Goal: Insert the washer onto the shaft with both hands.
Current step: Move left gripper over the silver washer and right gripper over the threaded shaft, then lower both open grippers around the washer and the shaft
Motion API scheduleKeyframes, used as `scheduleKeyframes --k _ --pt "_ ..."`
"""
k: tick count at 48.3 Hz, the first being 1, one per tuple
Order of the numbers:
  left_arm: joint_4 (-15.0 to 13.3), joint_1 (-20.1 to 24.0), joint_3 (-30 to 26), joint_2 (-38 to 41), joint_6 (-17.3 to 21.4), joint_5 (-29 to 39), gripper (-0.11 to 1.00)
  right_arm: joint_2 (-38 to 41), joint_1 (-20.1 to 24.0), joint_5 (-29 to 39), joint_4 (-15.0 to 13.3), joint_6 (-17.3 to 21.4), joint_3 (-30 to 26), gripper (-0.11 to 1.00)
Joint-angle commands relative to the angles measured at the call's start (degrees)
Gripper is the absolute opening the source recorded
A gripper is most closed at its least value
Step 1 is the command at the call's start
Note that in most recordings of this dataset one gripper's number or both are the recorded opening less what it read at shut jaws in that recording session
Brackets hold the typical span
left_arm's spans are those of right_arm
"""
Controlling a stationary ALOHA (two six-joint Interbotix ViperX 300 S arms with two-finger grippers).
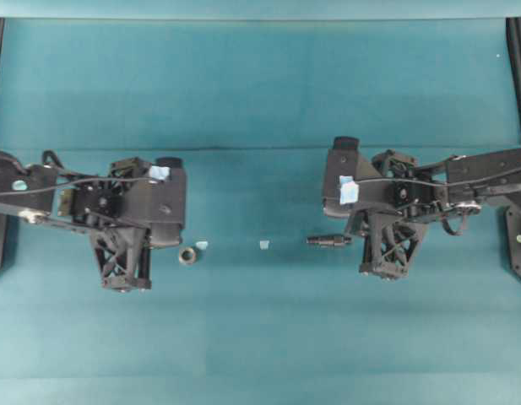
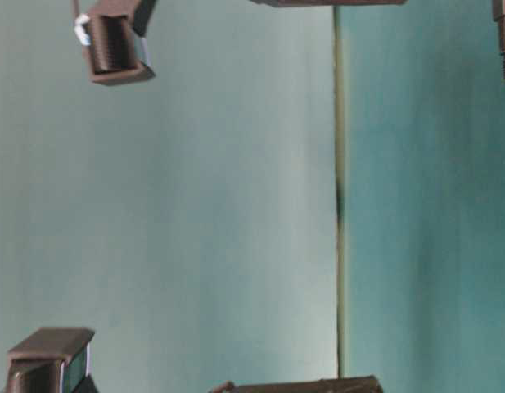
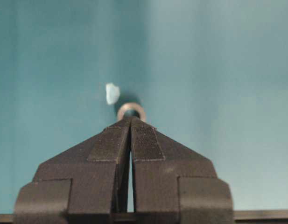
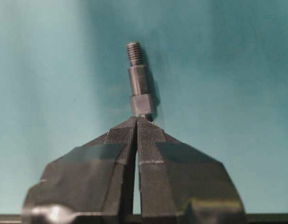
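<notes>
Washer (image 1: 187, 255) lies on teal table (image 1: 260, 337); left gripper (image 3: 130, 122) just beside it, right gripper (image 4: 136, 122) near shaft (image 4: 140, 84), both closed, empty.

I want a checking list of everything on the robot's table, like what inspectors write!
Surface: teal table, flat, with a fold line running across it.
Job's things: washer lying flat beside the left gripper; shaft lying on its side by the right gripper, threaded end away from the fingertips in the right wrist view. They lie apart, not joined.
Clutter: two pale scraps, one right next to the washer.
Grippers: left gripper shut, empty; right gripper shut, empty.
Cables: black cable along the right arm, another along the left arm.
Surroundings: dark frame posts at both edges.
</notes>
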Motion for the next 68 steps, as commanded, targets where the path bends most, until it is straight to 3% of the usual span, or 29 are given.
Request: scheduleKeyframes --k 1,18,25,35,41,49,53,68 --pt "0.18 -0.18 -1.32 0.62 0.18 0.18 0.02 0.35 0.53 -0.35 -0.18 -1.14 -0.88 -0.09" --pt "0.18 -0.44 -0.97 2.64 2.64 -0.26 0.02 1.67 0.62 -0.26 -0.26 -4.92 -1.14 -0.09" --pt "0.18 -0.44 -1.23 2.81 1.93 -0.70 0.02 2.11 0.62 -0.53 -0.26 -7.38 -1.23 -0.07" --pt "0.18 -0.44 -0.70 2.90 0.53 -0.79 0.04 3.08 0.62 -0.88 -0.26 -9.84 -1.58 0.03" --pt "0.18 -0.44 -0.35 3.16 -0.09 -0.79 0.26 3.96 0.62 -0.97 -0.26 -9.84 -1.67 0.24" --pt "0.18 -0.62 -0.70 3.60 -0.35 -0.62 0.77 4.39 0.62 -1.76 -0.26 -9.76 -1.41 0.72" --pt "0.18 -0.70 -0.44 3.60 -0.35 -0.79 0.94 4.39 0.26 -2.20 -0.26 -9.76 -1.32 0.91" --pt "0.18 -0.79 0.70 3.96 -0.35 -3.16 0.94 5.10 0.00 -5.63 -0.26 -9.58 -1.14 0.93"
